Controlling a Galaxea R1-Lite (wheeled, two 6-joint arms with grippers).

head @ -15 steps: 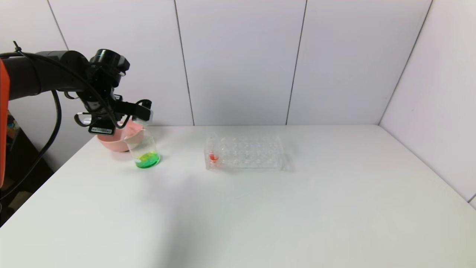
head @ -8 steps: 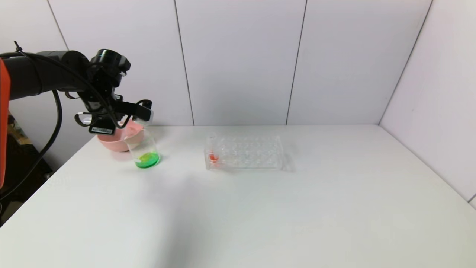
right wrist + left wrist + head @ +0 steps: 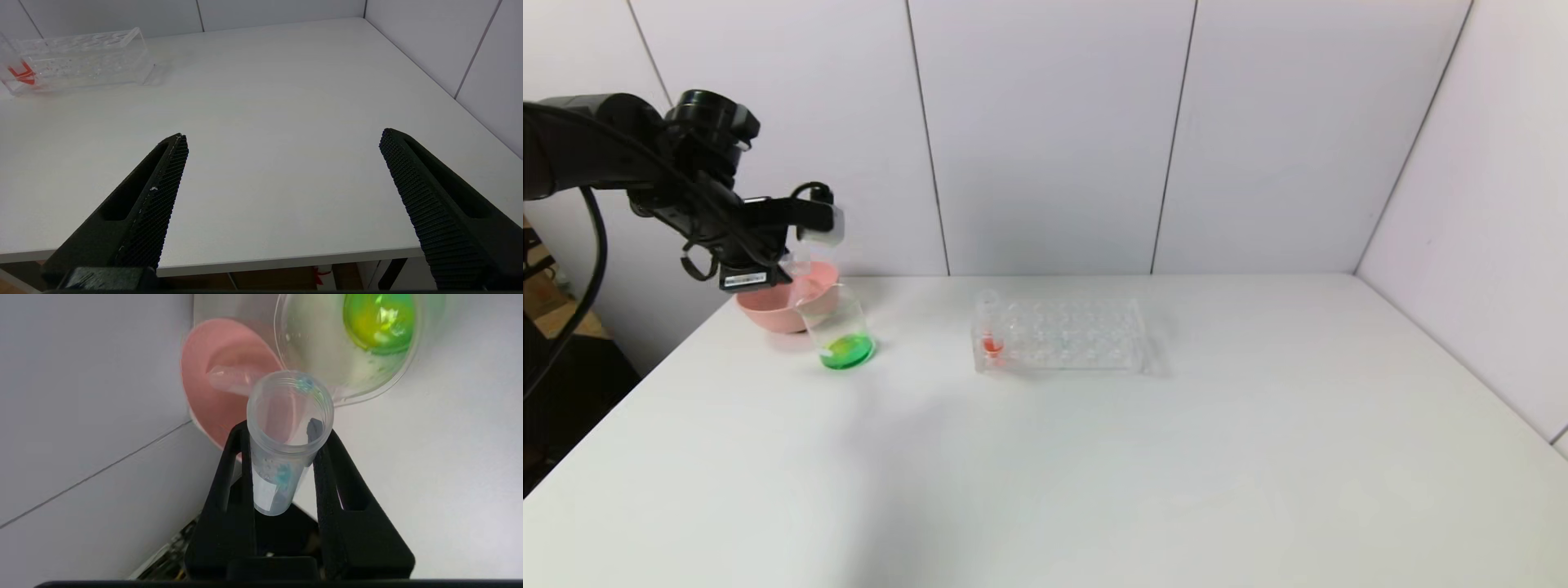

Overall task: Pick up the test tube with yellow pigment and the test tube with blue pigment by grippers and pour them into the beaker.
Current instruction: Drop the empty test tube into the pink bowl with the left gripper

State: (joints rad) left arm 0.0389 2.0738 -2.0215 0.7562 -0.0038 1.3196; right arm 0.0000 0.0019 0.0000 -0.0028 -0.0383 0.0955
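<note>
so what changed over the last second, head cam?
The left claw turned almost in place, tilting the test tube with blue pigment near the beaker and the pink bowl; it remains shut on the tube. Beaker, bowl and tube rack stayed put. The right claw is open.

Far-left corner crowded, left gripper (image 3: 805,222) clamping the test tube with blue pigment (image 3: 286,433) above pink bowl (image 3: 783,304) and beaker (image 3: 840,331), clear rack (image 3: 1062,333) mid-table farther back, bare table (image 3: 1094,474) open across near and right side, right gripper (image 3: 282,171) spread wide at near edge
</note>
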